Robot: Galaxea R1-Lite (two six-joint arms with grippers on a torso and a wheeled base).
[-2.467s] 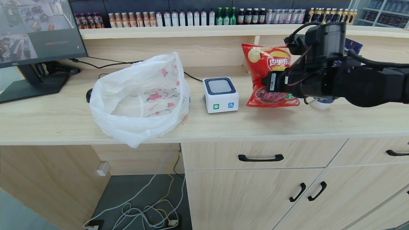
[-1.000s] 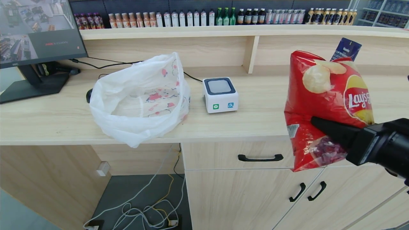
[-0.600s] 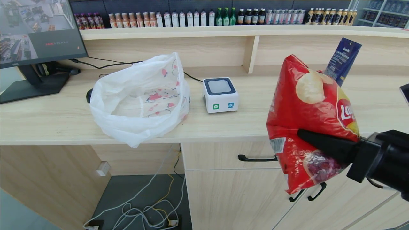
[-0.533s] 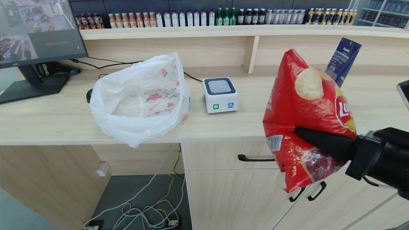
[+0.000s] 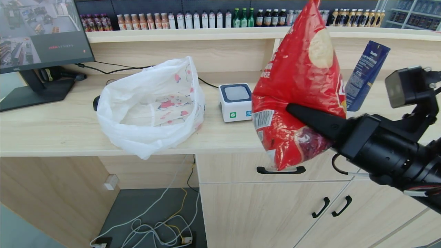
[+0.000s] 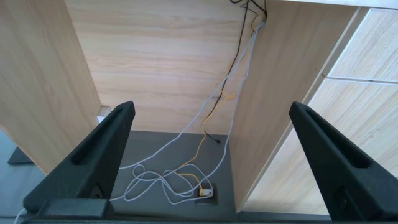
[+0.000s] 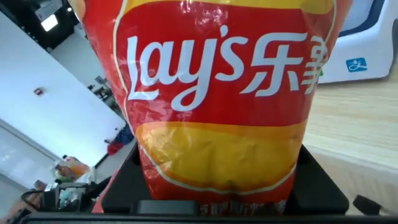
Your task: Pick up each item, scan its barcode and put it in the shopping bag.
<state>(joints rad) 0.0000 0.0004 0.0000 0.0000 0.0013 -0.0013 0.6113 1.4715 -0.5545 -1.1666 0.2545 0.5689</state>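
Jaws of the right gripper point(image 5: 297, 113) are pinching the lower part of the red chip bag point(image 5: 299, 79) from both sides, pressing into its foil so the bag is standing upright in the air in front of the counter point(image 5: 51, 131). It is hanging just beside the white scanner point(image 5: 237, 101), partly covering its right edge in the head view. This upright grip is probably keeping the bag's side seam clear, since the white barcode label point(image 5: 263, 119) is showing on the edge turned toward the scanner. The shopping bag point(image 5: 151, 106) is sitting open-mouthed on the counter beyond the scanner, ready to receive it. A blue pouch point(image 5: 365, 75) is leaning upright farther back, apparently awaiting its turn. Jaws of the left gripper point(image 6: 211, 155) are spread wide and gripping nothing, hanging low before the cabinet opening above the floor cables point(image 6: 180, 183).
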